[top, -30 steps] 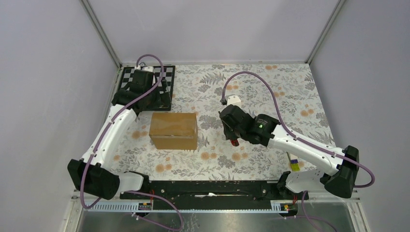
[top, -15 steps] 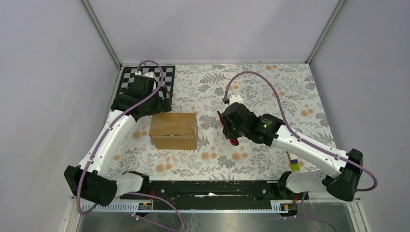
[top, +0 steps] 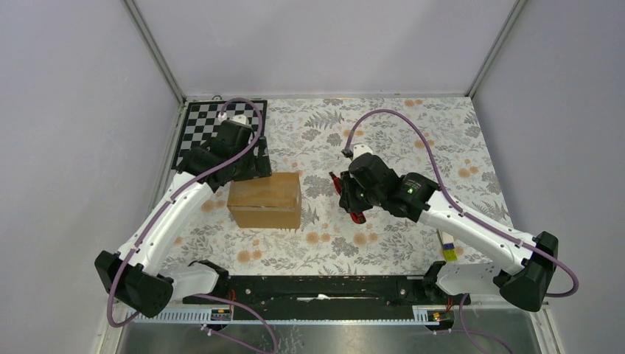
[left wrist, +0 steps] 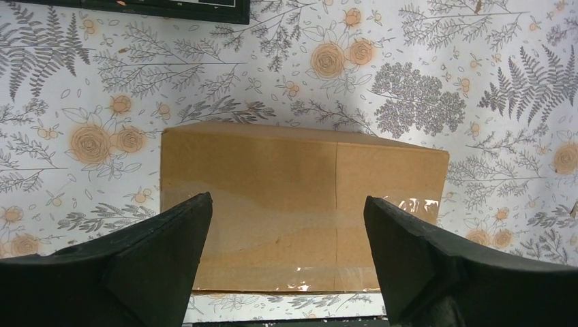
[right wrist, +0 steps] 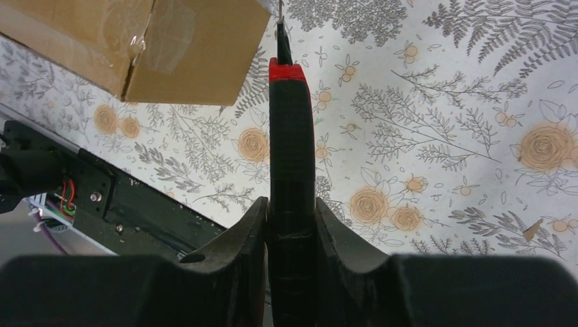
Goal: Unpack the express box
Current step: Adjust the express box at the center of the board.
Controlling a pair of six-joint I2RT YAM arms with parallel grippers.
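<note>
We see our left fingers (left wrist: 140,269) spread wide apart, holding nothing. The express box (left wrist: 300,204) lies just ahead of them and spans the gap between the two tips. Its clear-taped seam runs crosswise, from one finger's side to the other. We cannot tell whether either finger touches the cardboard. From above, these fingers hang at the box's (top: 265,199) far left corner, with the checkerboard (top: 200,118) just behind them.

Our right fingers (right wrist: 240,235) are clamped on the cutter (right wrist: 292,170), pressing its black handle from both sides. Its red collar and thin blade point straight out ahead of the tips. The box (right wrist: 177,48) sits ahead and to the left of these fingers. In the wrist view the blade tip stands close beside its nearest taped corner, apart from it. The box rests flat and closed on the flowered bench (top: 413,147).
</note>
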